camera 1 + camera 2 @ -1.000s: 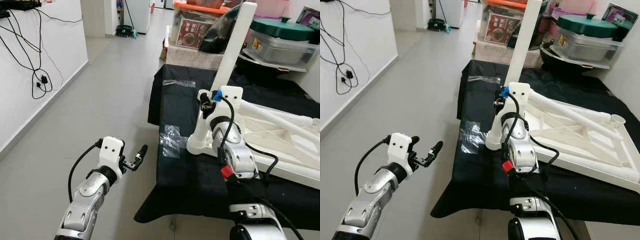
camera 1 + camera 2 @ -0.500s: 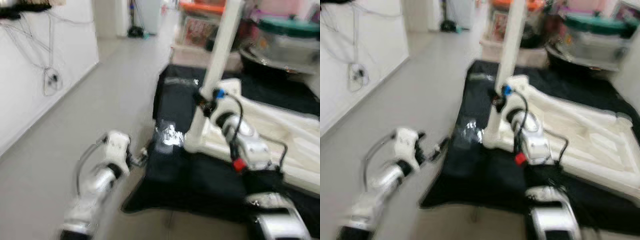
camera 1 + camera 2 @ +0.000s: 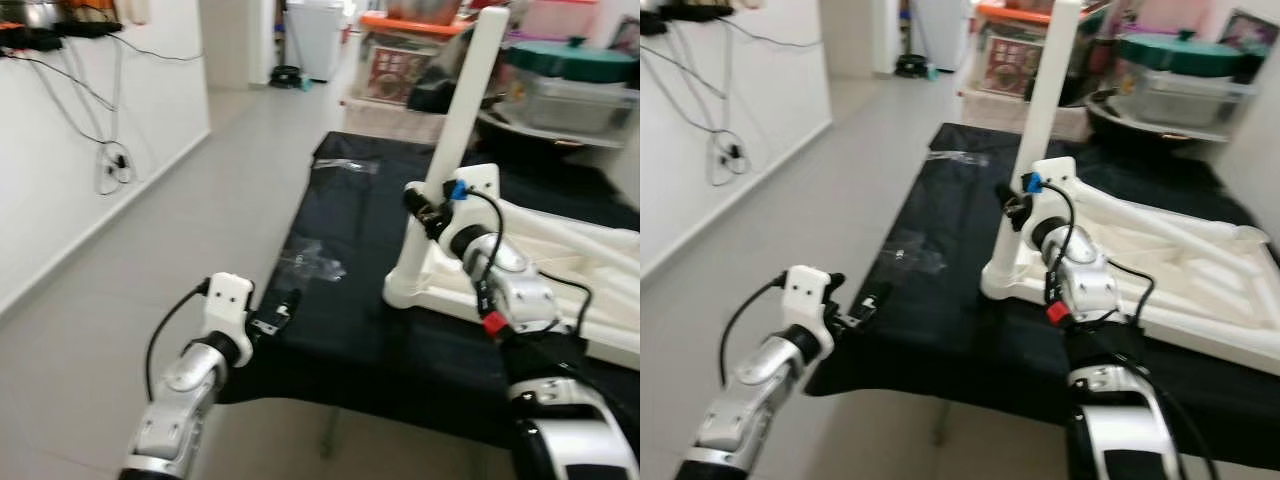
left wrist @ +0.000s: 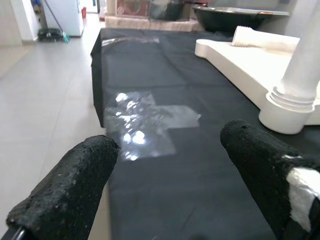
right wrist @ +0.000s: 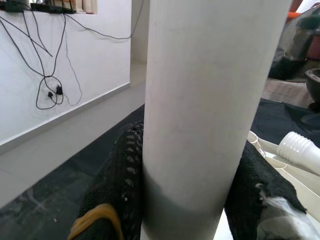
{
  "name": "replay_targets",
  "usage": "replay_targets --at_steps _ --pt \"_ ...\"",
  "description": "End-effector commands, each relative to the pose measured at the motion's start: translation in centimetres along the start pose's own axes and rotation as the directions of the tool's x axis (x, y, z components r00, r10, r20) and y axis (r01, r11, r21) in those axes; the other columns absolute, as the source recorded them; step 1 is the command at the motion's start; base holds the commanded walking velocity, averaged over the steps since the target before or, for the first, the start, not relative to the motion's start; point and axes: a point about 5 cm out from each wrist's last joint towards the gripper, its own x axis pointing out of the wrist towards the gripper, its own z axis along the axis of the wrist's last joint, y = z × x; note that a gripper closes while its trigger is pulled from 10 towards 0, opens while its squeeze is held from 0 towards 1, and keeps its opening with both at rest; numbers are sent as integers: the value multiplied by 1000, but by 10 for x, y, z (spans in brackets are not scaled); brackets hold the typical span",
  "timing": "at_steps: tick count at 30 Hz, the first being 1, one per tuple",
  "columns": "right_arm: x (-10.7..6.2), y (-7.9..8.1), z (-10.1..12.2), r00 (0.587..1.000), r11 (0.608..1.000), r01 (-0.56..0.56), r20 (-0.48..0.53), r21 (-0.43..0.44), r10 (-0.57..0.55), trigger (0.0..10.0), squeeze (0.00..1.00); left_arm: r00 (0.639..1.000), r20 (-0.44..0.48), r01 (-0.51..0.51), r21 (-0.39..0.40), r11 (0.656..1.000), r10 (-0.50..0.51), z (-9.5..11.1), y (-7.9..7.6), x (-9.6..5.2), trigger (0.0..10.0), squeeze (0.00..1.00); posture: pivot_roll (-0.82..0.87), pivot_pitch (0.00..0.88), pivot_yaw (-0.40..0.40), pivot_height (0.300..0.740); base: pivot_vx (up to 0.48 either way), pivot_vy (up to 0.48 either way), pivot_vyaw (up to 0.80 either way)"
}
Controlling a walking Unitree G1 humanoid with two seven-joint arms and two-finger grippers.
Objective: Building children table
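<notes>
My right gripper (image 5: 200,200) is clamped on the white round plastic table leg (image 3: 462,130) — a black finger pressed to each side of it. That leg stands upright in the corner socket of the white plastic children's tabletop (image 3: 560,270), which lies upside down on the black cloth-covered work table (image 3: 350,250). My left gripper (image 4: 170,165) hovers at the cloth's near edge, fingers spread apart, strips of clear tape stuck to the cloth just ahead — well apart from the leg.

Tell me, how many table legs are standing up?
1. The white leg stands in the near corner of the tabletop, held by the right gripper. Others may be hidden.
</notes>
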Motion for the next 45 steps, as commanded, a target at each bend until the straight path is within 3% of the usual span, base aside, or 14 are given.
replay_targets --at_steps 1,10,20,24,28,29,30,31,32,33,39,45 --pt "-5 -19 -1 998 994 62 -11 -85 -63 0 0 1000 -8 13 0 1000 -13 -1 -3 3 10000 0 2 0 -128 740 0 -472 0" --pt "-2 -23 3 1000 992 18 4 -126 -17 0 0 1000 -8 8 -6 1000 -8 -1 -6 4 10000 0 0 0 -132 740 0 -455 0" --pt "-3 -26 6 1000 992 8 6 -129 -8 0 0 1000 -2 1 -24 1000 -1 -2 -6 4 10000 0 3 0 -132 740 0 0 0" --pt "-3 -25 5 1000 992 14 4 -123 -14 0 0 1000 -4 7 -22 1000 -7 -1 -7 4 10000 0 0 0 -128 740 0 0 0" --pt "-6 -22 4 996 993 94 8 -72 -94 0 0 1000 -5 15 -22 1000 -15 -2 -7 4 10000 0 -4 0 -125 740 0 0 0" --pt "-7 -18 4 994 993 110 11 -52 -110 980 0 1000 -6 18 -22 1000 -18 -3 -8 5 10000 0 -5 0 -125 740 0 0 0" --pt "-7 -18 4 994 993 110 11 -52 -110 980 0 1000 -6 18 -22 1000 -18 -3 -8 5 10000 0 -5 0 -125 740 0 0 0" --pt "-7 -13 3 993 992 116 13 -40 -116 4745 0 1000 -7 21 -22 1000 -21 -3 -8 5 10000 0 -5 0 -123 740 0 0 0" --pt "-8 -8 3 992 992 125 16 -35 -124 9608 0 1000 -7 24 -23 999 -25 -3 -9 5 10000 0 -6 0 -122 740 0 0 0" --pt "-8 -3 2 992 992 128 13 -20 -128 10000 0 1000 -7 30 -24 999 -30 -4 -9 5 10000 0 -7 0 -121 740 0 0 0" --pt "-8 5 -2 991 991 136 4 -2 -136 10000 0 999 -8 44 -28 999 -44 -4 -11 5 10000 0 -8 0 -121 740 0 0 0" --pt "-12 -5 -6 935 935 353 -59 35 -350 10000 0 999 -9 45 -32 998 -45 -4 -10 5 10000 0 -9 0 -129 740 0 0 0"
